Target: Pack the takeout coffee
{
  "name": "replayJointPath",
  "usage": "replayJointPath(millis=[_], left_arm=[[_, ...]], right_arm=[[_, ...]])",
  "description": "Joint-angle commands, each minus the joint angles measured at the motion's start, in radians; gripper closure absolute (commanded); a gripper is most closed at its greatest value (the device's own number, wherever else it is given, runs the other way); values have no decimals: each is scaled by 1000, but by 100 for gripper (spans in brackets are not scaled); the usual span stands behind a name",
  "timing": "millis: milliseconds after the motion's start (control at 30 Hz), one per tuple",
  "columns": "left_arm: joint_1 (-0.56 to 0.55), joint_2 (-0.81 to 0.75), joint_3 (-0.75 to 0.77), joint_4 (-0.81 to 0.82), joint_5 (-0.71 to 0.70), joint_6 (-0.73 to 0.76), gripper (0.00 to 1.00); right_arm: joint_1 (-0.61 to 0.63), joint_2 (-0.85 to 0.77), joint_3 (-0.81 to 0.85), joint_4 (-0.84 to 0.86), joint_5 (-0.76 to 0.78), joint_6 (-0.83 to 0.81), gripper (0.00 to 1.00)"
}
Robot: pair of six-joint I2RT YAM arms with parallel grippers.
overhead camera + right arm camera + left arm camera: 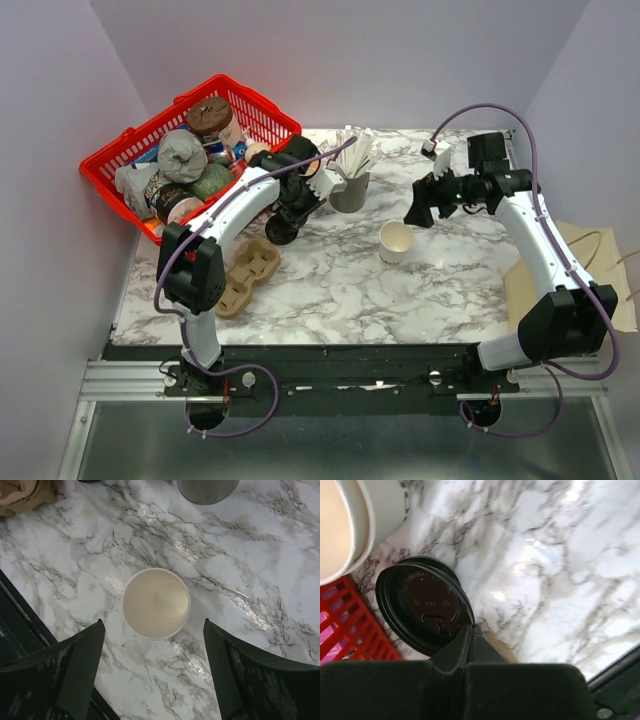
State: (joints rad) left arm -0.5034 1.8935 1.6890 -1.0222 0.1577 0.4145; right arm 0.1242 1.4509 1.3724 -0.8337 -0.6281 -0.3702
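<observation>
The left arm (235,205) rises from its base, bends at the elbow and reaches up and to the right across the marble table (330,300), its wrist turned down beside the red basket (118,152). The fingers of the left gripper (471,632) are pressed together, with the near rim of the black lid (422,605) pinched between their tips. The right arm (535,240) sweeps up its side of the table and folds inward. The right gripper (154,625) hangs above the paper cup (156,602) with its jaws spread wide, one finger on each side of the cup and neither touching it. The cup stands upright and uncovered near the middle of the table, well apart from the lid, with a grey cup of white sticks (350,190) behind it and a brown cardboard carrier (250,275) off to its left. From above, the left gripper and wrist hide part of the lid, so it shows clearly only in the left wrist view. There a double dark edge makes it hard to tell one lid from two, or whether it is clear of the marble. A cream curved rim (342,530) is cut off at that view's corner and cannot be identified. The grey cup's top is cut off in the right wrist view.
</observation>
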Motion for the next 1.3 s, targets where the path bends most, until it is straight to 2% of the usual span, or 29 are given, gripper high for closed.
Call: replayJointPath(millis=[0, 67, 167, 200, 333, 600, 867, 967, 1100, 1133, 1267], left_arm=[[5, -96, 32, -78, 216, -26, 100], [5, -115, 31, -78, 281, -29, 100], [3, -151, 2, -44, 307, -48, 100], [3, -161, -6, -23, 310, -55, 100], [2, -227, -46, 37, 321, -75, 100], [3, -313, -114, 93, 301, -95, 100], [11, -370, -158, 105, 246, -94, 100], [19, -373, -146, 105, 247, -98, 100], [26, -372, -127, 109, 244, -103, 100], [28, -373, -120, 109, 244, -108, 100], [35, -382, -115, 116, 232, -102, 100]], right_arm=[[2, -9, 28, -64, -58, -117, 12], [3, -18, 19, -94, -70, -185, 13], [28, -64, -54, -84, -45, -369, 13], [52, -79, -79, -79, -39, -489, 13], [144, -138, -185, -73, 43, -712, 13], [278, -84, -243, 41, 180, -726, 13], [308, -17, -273, 100, 248, -739, 16], [308, 14, -259, 88, 245, -730, 21], [311, 43, -249, 70, 238, -728, 37], [315, 48, -246, 62, 235, -733, 45], [333, 58, -246, 44, 226, -731, 59]])
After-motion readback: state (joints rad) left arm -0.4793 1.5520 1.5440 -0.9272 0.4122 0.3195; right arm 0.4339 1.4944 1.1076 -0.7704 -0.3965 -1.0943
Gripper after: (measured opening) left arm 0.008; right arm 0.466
